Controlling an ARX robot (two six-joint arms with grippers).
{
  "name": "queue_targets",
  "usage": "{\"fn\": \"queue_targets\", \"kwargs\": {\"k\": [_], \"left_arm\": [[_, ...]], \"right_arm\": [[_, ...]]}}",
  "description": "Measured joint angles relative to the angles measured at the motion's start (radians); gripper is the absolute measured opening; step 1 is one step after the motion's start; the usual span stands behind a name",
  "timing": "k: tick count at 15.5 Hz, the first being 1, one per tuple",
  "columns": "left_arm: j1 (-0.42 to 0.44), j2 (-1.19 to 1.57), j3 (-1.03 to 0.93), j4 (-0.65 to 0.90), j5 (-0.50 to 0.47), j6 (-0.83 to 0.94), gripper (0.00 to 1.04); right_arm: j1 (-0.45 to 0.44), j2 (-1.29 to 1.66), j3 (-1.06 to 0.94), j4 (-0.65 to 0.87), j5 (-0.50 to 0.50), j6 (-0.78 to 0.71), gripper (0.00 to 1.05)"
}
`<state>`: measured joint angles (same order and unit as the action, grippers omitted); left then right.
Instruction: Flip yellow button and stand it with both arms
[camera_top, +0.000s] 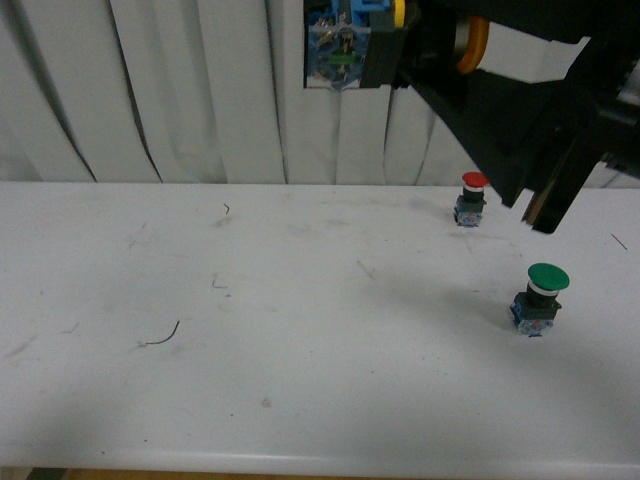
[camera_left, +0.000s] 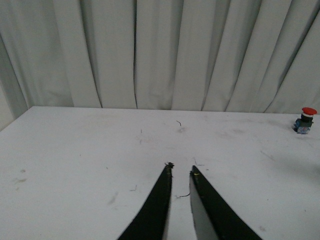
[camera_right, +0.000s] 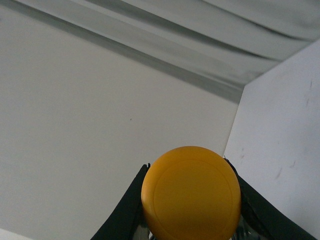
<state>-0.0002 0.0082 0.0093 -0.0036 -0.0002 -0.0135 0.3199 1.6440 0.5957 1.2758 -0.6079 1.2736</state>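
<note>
Here, at left, the left gripper (camera_left: 181, 170) hovers over the white table (camera_left: 75, 150), jaws slightly apart and empty. The yellow button (camera_top: 345, 45) is held sideways high above the table, clamped between the jaws of the right gripper (camera_right: 186, 164). A red button (camera_top: 473, 197) and a green button (camera_top: 540, 297) stand rightward.

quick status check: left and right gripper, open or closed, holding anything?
Left gripper: slightly open, empty.
Right gripper: closed on the yellow button.
</note>
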Motion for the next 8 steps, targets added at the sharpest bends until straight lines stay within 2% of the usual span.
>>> {"fn": "queue_targets", "kwargs": {"k": [2, 4, 5, 6, 7, 8], "left_arm": [[0.0, 0.0, 0.0, 0.0, 0.0, 0.0, 0.37], [0.0, 0.0, 0.0, 0.0, 0.0, 0.0, 0.59], [0.0, 0.0, 0.0, 0.0, 0.0, 0.0, 0.74], [0.0, 0.0, 0.0, 0.0, 0.0, 0.0, 0.86], [0.0, 0.0, 0.0, 0.0, 0.0, 0.0, 0.95], [0.0, 0.0, 0.0, 0.0, 0.0, 0.001, 1.0]], "right_arm": [[0.0, -0.085, 0.003, 0.005, 0.083, -0.179, 0.36], [0.001, -0.166, 0.056, -0.17, 0.259, -0.505, 0.36], [0.002, -0.167, 0.065, -0.296, 0.393, -0.714, 0.36], [0.002, -0.158, 0.059, -0.357, 0.487, -0.893, 0.36], [0.0, -0.158, 0.055, -0.386, 0.553, -1.019, 0.36], [-0.008, -0.161, 0.054, -0.389, 0.631, -1.168, 0.36]]}}
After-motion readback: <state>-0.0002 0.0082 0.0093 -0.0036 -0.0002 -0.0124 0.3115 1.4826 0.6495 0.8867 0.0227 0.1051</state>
